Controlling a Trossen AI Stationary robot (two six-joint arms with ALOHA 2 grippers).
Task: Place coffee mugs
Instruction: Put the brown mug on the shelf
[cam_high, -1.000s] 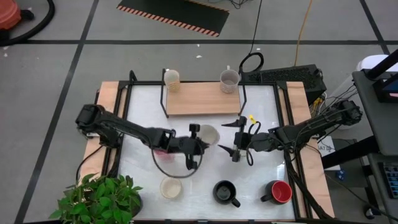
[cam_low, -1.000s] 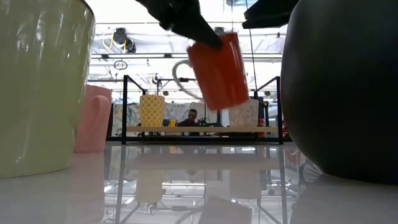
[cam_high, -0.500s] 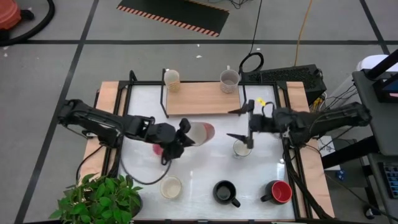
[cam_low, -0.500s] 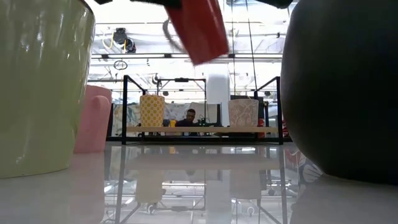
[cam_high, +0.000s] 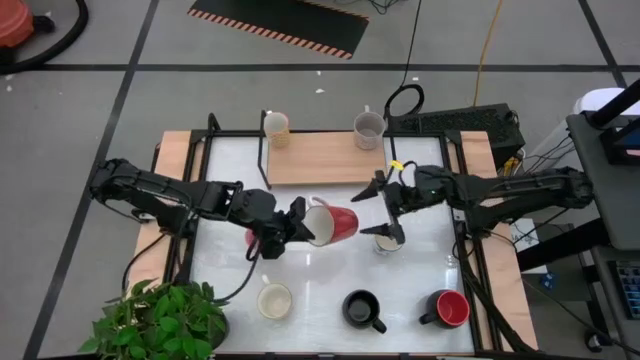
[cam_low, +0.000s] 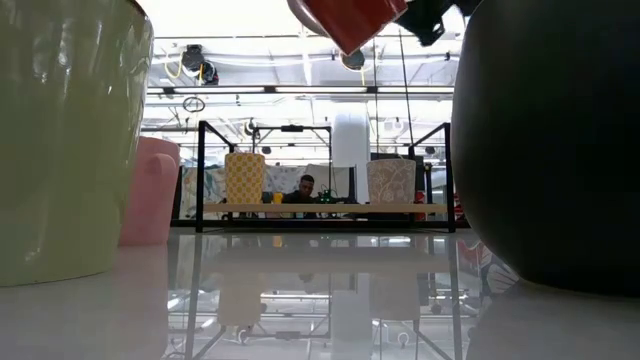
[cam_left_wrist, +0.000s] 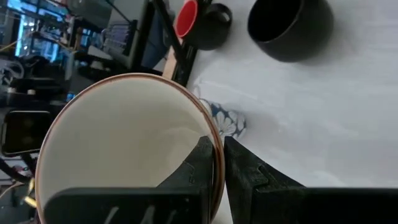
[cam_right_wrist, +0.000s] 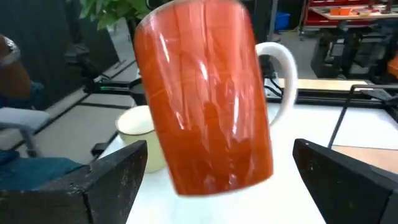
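My left gripper pinches the red mug's rim, axis tilted, base toward my open right gripper.

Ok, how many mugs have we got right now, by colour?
Cream mugs: 3
Grey mug: 1
Pink mug: 1
Black mug: 1
Red-and-black mug: 1
Red mug: 1, in the left claw; right claw open beside it
Total: 8

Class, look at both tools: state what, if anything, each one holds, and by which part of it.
The left tool holds the red mug by its rim, one finger inside and one outside. The right tool is open and holds nothing.
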